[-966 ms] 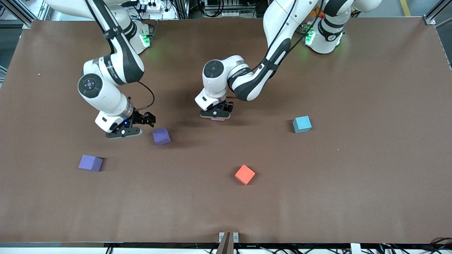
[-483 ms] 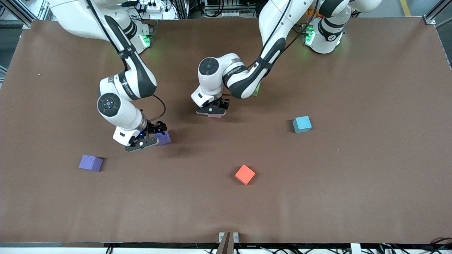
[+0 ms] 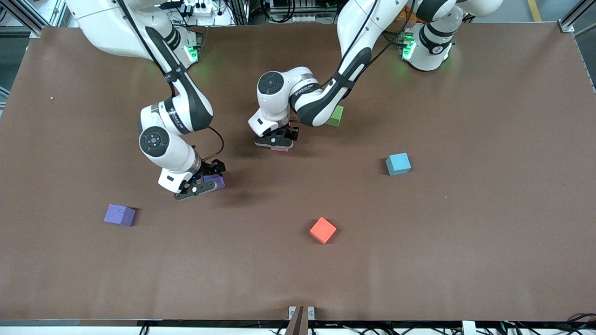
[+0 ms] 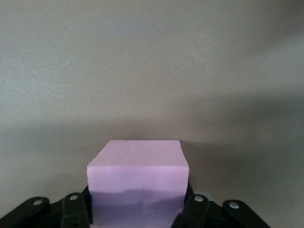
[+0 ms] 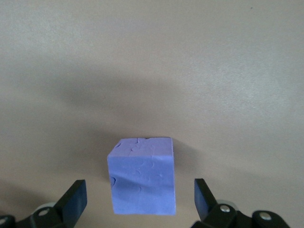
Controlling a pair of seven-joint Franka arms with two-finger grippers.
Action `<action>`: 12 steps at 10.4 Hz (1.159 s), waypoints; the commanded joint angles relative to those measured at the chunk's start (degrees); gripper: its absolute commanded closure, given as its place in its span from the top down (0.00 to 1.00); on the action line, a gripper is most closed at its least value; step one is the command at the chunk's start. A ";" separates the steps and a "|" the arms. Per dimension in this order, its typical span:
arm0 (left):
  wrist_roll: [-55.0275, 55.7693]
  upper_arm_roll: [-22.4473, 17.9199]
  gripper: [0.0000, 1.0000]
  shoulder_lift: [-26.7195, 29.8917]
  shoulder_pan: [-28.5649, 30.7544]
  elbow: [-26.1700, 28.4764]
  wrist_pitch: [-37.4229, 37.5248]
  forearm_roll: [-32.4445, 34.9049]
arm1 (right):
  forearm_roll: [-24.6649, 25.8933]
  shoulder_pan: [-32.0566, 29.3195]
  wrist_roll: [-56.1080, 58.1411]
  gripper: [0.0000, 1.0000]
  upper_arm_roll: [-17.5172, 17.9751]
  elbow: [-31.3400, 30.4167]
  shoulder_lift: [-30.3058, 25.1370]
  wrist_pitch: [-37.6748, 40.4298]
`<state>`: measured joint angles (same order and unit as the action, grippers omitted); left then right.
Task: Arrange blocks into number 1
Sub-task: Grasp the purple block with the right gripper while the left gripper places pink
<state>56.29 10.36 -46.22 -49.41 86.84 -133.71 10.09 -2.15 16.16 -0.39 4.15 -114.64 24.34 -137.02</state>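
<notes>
Over the last second the right pincer (image 3: 201, 184) has swung in from beside the small matte purple cube (image 5: 142, 175) and now hovers above it, fingers wide apart, so a grasp looks imminent. The left pincer (image 3: 274, 142), clamped on a pink foam cube (image 4: 137, 178), has drifted toward the robots' bases above the brown surface (image 3: 465, 232). A second purple cube (image 3: 119, 215), red cube (image 3: 323, 230) and light blue cube (image 3: 398, 164) lie well apart; the green cube (image 3: 335, 116) sits near the left arm, possibly crowding it.

White arms (image 3: 177, 111), black joints, cables
</notes>
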 commanded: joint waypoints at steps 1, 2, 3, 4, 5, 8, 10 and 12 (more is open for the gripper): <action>0.75 -0.43 0.00 -1.07 -1.30 -1.50 0.91 -1.21 | -0.14 0.62 0.21 1.00 -0.02 0.56 1.50 -1.23; 0.75 -0.43 0.00 -1.07 -1.39 -1.59 0.91 -1.21 | -0.14 0.80 0.21 1.00 -0.02 0.56 1.77 -1.24; 0.84 -0.43 0.00 -1.07 -1.39 -1.59 0.91 -1.30 | -0.05 0.98 0.21 1.00 -0.02 0.56 1.77 -1.41; 0.84 -0.43 0.00 -1.07 -1.39 -1.59 0.91 -1.30 | -0.05 1.07 0.30 1.00 -0.02 0.47 1.86 -1.41; 0.84 -0.43 0.00 -1.07 -1.48 -1.59 1.00 -1.21 | -0.05 1.07 0.30 1.00 -0.02 0.39 1.86 -1.41; 1.88 -0.43 0.00 -1.07 -2.00 -1.59 1.17 -1.21 | 0.21 1.07 0.30 1.00 -0.10 -0.58 1.77 -2.64; 2.25 -0.43 0.00 -1.07 -2.71 -1.50 2.05 -1.30 | 0.65 1.07 0.65 1.00 -0.28 -1.63 1.86 -4.65; 5.83 -0.60 0.99 -1.07 -2.79 -1.24 1.97 -2.00 | 0.66 1.07 0.83 1.00 -0.63 -1.99 2.03 -4.84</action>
<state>59.78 10.35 -46.24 -51.40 86.67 -132.61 9.65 -2.12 17.12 -0.26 3.97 -116.21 26.23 -141.04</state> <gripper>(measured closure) 0.348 0.000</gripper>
